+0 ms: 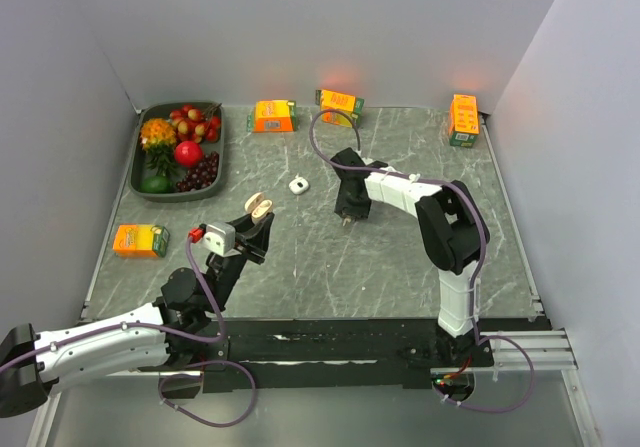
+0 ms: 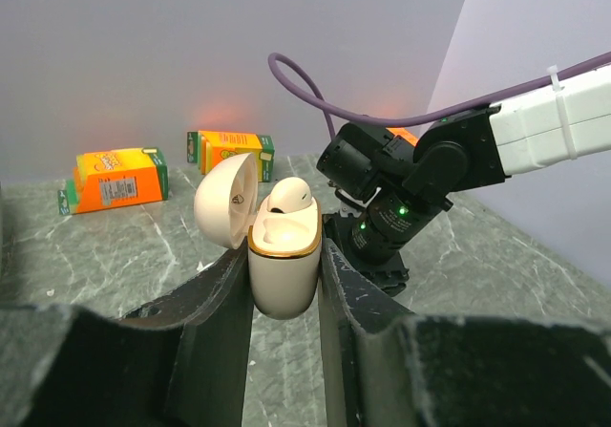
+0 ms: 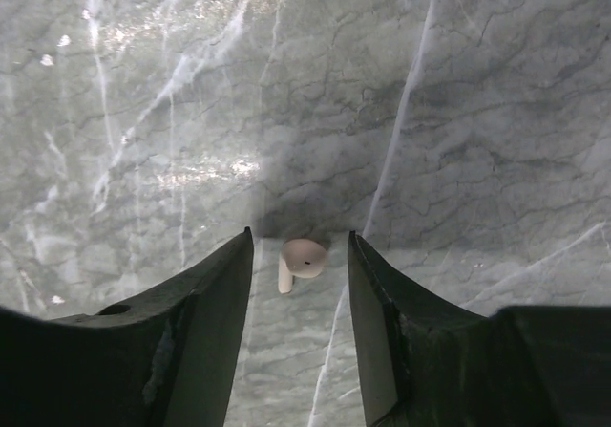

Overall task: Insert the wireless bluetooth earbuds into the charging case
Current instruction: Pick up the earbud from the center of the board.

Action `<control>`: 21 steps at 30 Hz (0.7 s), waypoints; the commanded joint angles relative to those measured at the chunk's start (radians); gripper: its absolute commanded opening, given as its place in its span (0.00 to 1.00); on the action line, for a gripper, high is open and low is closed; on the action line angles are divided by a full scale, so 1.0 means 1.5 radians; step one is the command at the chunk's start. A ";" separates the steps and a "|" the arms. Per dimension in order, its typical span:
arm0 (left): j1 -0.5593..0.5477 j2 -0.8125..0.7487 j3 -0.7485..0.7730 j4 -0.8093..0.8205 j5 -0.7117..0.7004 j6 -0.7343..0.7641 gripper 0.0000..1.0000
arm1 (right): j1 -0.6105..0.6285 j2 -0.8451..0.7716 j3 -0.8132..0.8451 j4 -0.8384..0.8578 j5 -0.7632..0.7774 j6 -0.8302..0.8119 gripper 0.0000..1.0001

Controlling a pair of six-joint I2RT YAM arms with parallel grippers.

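Observation:
My left gripper (image 1: pixel 256 221) is shut on the open beige charging case (image 1: pixel 258 206) and holds it upright above the table. In the left wrist view the case (image 2: pixel 284 272) sits between the fingers (image 2: pixel 215 303), its lid (image 2: pixel 226 201) hinged back to the left. One white earbud (image 2: pixel 287 198) sits in the case. My right gripper (image 1: pixel 349 217) points down at the table centre, open. In the right wrist view the second white stemmed earbud (image 3: pixel 301 260) lies on the marble between the open fingertips (image 3: pixel 239 255), touching neither.
A white rounded-square piece (image 1: pixel 298 184) lies left of the right gripper. A dark tray of fruit (image 1: pixel 146 189) stands at the back left. Orange cartons stand at the back (image 1: pixel 272 116), (image 1: pixel 339 101), the back right (image 1: pixel 463 119) and the left (image 1: pixel 139 239).

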 commanded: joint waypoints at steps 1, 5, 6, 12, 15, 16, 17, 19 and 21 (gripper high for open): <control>-0.003 0.002 0.009 0.011 -0.005 -0.006 0.01 | -0.006 0.010 0.017 0.010 0.008 -0.004 0.50; -0.002 0.003 0.008 0.011 -0.005 -0.007 0.01 | -0.006 0.010 0.011 0.013 0.003 -0.002 0.47; -0.003 0.002 0.008 0.011 -0.005 -0.007 0.01 | -0.007 0.008 0.007 0.015 0.003 -0.002 0.45; -0.003 0.002 0.009 0.009 -0.002 -0.010 0.01 | -0.006 -0.003 -0.007 0.018 -0.003 0.002 0.40; -0.003 -0.001 0.009 0.005 0.000 -0.013 0.01 | -0.006 -0.006 -0.012 0.016 -0.004 0.007 0.41; -0.003 0.000 0.008 0.004 -0.001 -0.014 0.01 | -0.006 -0.010 -0.016 0.019 -0.005 0.008 0.42; -0.003 -0.002 0.008 0.005 -0.001 -0.015 0.01 | -0.006 -0.013 -0.018 0.018 -0.006 0.010 0.44; -0.003 -0.002 0.006 0.006 0.001 -0.016 0.01 | -0.006 -0.016 -0.018 0.017 -0.006 0.010 0.45; -0.003 0.000 0.008 0.006 0.001 -0.016 0.01 | -0.006 -0.014 -0.017 0.015 -0.007 0.010 0.45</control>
